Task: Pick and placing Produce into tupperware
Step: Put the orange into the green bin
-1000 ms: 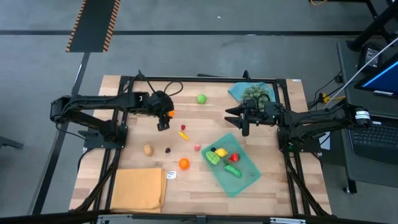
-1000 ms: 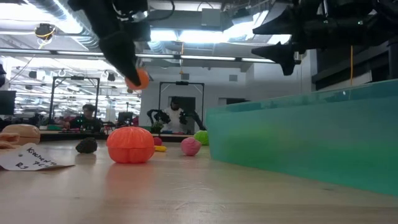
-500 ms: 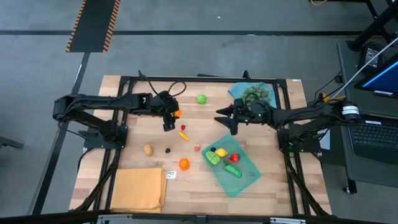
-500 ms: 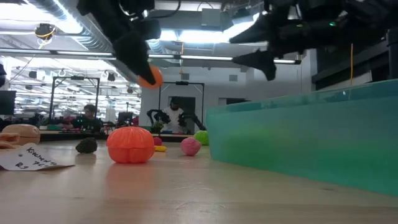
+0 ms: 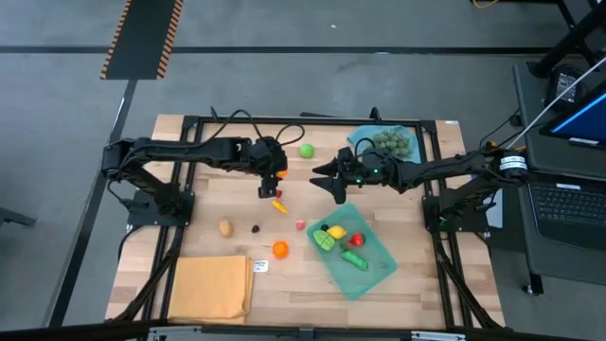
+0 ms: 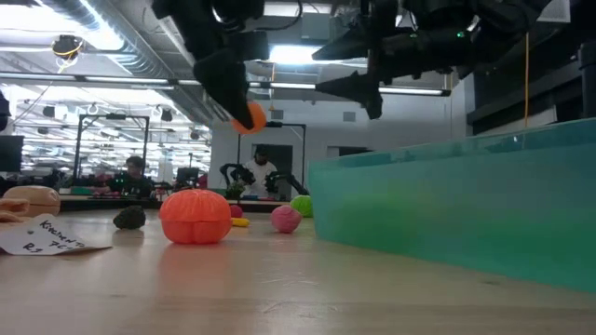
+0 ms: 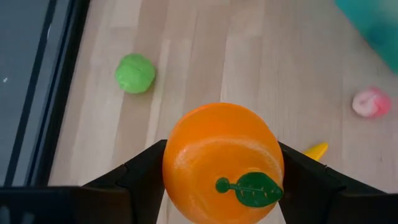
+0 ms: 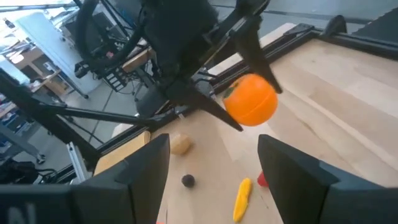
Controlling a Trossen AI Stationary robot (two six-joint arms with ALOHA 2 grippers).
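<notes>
The left gripper [image 5: 273, 176], raised above the middle of the pale wooden counter [image 5: 208, 204], has its fingers clamped on a small round orange toy fruit with a green leaf mark [image 7: 222, 163]. The right gripper [image 5: 327, 176] hangs just across from it with fingers spread apart and nothing between them, above the counter near the far corner of the shallow translucent teal-green rectangular plastic tupperware [image 5: 379, 275]. The tupperware lies at an angle on the right half of the counter and holds a yellow piece [image 5: 335, 232], a green halved piece [image 5: 325, 242], a red piece [image 5: 357, 239] and a long green piece [image 5: 355, 260]. Loose on the counter lie a round green piece [image 5: 307, 150], a slim yellow piece, a small red piece, a pink piece [image 5: 300, 224], a ribbed orange ball-shaped piece [image 5: 280, 249], a small dark piece [image 5: 256, 227] and a tan piece [image 5: 225, 227]. A flat orange-yellow cloth [image 5: 210, 287] lies at the near left corner; a spiky grey-green ball [image 5: 390, 142] rests on a blue cloth [image 5: 360, 140] at the far right.
</notes>
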